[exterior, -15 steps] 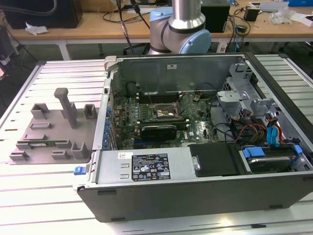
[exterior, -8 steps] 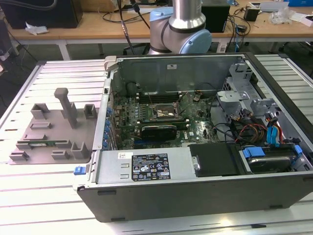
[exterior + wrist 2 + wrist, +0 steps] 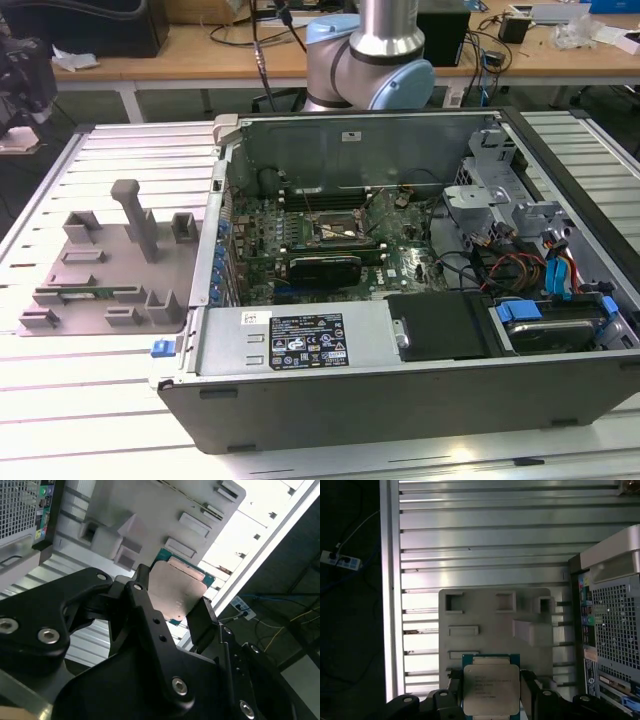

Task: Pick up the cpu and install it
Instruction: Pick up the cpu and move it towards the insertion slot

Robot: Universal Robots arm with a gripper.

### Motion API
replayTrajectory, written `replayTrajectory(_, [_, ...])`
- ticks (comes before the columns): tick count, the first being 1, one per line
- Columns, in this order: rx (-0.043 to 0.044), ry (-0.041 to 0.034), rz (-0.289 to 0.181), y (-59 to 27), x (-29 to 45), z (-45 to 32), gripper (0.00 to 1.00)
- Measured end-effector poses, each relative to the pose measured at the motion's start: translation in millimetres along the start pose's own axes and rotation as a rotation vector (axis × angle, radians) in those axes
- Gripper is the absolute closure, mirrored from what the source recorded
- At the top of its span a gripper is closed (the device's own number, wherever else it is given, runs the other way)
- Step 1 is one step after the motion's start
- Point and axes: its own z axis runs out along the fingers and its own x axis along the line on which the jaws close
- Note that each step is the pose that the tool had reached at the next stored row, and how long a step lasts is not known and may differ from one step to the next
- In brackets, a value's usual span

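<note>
Tight between the fingers (image 3: pixel 526 690) of the claw (image 3: pixel 490 686) — the cpu (image 3: pixel 489 692).

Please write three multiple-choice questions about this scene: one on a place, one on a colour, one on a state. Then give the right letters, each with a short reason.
1. In the exterior view, where is the tray relative to the case?
A. on its left
B. inside it
C. on its right

2. What colour is the top of the cpu?
A. black
B. silver-grey
C. red

3. The gripper is:
A. open
B. shut, empty
C. shut on the cpu

Answers:
1 A: the tray lies at the exterior view's left of the case.
2 B: both wrist views show silver-grey metal.
3 C: the cpu sits clamped in it.
</note>
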Motion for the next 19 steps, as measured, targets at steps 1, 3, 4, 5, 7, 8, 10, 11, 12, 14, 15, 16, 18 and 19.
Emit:
replayTrajectory(1, [0.0000, 0.0001, 0.000, 0.2, -3.7, 0.1, 0.45])
replayTrajectory(3, [-0.0001, -0.0001, 0.000, 0.6, -11.3, 0.5, 0.45])
replayTrajectory(4, [-0.0001, 0.0000, 0.000, 0.8, -14.6, 0.5, 0.45])
replayTrajectory(5, [0.0000, 0.0000, 0.000, 1.0, -18.9, 0.6, 0.45])
replayTrajectory(7, [-0.0001, -0.0001, 0.000, 1.4, -29.2, 1.1, 0.45])
replayTrajectory(8, [0.0000, 0.0001, 0.000, 1.8, -34.9, 1.1, 0.45])
replayTrajectory(10, [-0.0001, -0.0001, 0.000, 2.3, -46.1, 1.6, 0.45])
replayTrajectory(11, [0.0000, 0.0000, 0.000, 2.6, -51.6, 1.7, 0.45])
replayTrajectory(12, [0.0001, 0.0001, 0.000, 2.8, -56.3, 1.8, 0.45])
replayTrajectory(14, [-0.0001, 0.0000, 0.000, 3.2, -64.9, 2.2, 0.45])
replayTrajectory(15, [-0.0001, 0.0000, 0.000, 3.4, -68.5, 2.3, 0.45])
replayTrajectory(16, [0.0000, 0.0001, 0.000, 3.7, -73.4, 2.4, 0.45])
replayTrajectory(18, [0.0000, 0.0000, 0.000, 4.1, -84.0, 2.8, 0.45])
replayTrajectory(19, [0.0000, -0.0001, 0.000, 4.5, -90.5, 3.0, 0.45])
